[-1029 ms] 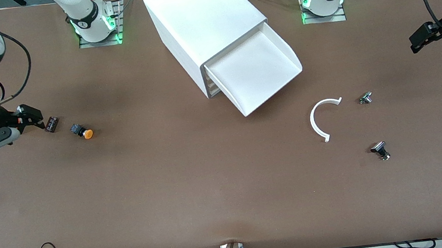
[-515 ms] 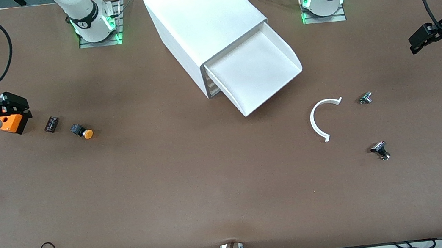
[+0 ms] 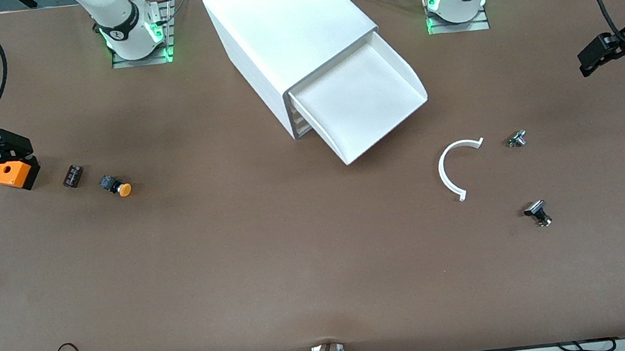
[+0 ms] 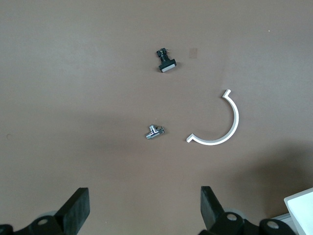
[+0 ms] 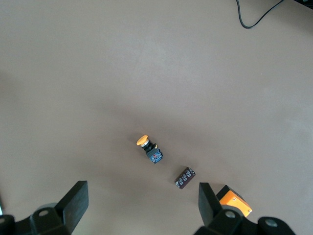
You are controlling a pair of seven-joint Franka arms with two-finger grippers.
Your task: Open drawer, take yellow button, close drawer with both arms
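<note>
The drawer (image 3: 363, 102), the top one of the white cabinet (image 3: 287, 28), stands pulled out, and its tray looks empty. The button (image 3: 116, 186), with an orange cap and black body, lies on its side on the table toward the right arm's end; it also shows in the right wrist view (image 5: 149, 148). My right gripper (image 3: 16, 151) (image 5: 142, 191) is open and empty, up over the table edge beside the orange square box (image 3: 9, 173), apart from the button. My left gripper (image 3: 587, 62) (image 4: 144, 196) is open and empty, up over the left arm's end of the table.
A small black block (image 3: 73, 175) (image 5: 185, 177) lies between the orange box (image 5: 234, 203) and the button. Toward the left arm's end lie a white C-shaped ring (image 3: 456, 168) (image 4: 222, 122), a small metal part (image 3: 517, 139) (image 4: 154, 132) and a black part (image 3: 538, 212) (image 4: 165, 61).
My right gripper has drawn back from the black block toward the table's end, uncovering the orange box. The left arm has hardly moved. The button and drawer are unmoved.
</note>
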